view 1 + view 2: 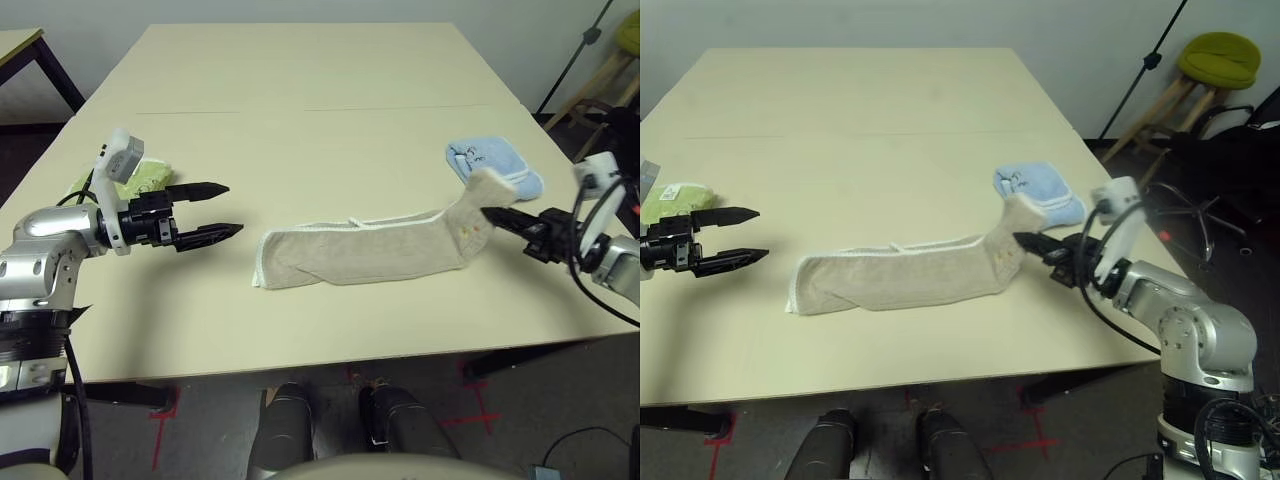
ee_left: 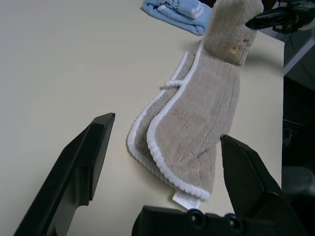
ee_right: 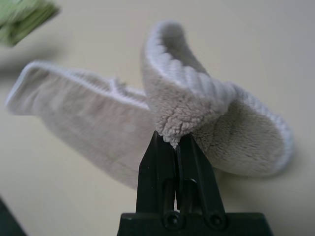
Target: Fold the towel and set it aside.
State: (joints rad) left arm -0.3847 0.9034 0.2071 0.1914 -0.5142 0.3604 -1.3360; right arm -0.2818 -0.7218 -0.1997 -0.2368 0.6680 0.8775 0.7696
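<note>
Pinching the raised right end of the towel with the right end effector, closed tight on what looks like just a small bit of terry. Rest of the towel lying as a long strip across the near middle of the tabletop. Left end effector wide open and empty, off to the left.

Main worry, tbh: losing that corner mid-fold because of such a tiny grip. Also possible: dragging the whole strip along instead of folding it, with nothing pinning the left end, or skewing the stacked layers. Watch out for the blue cloth too, right behind the lifted end and easy to snag or nudge.

Hard to make out: number of layers in the pinch, and the towel's underside. Green cloth on the left, partly hidden behind the left arm. Print on the white tag: too small to read.
</note>
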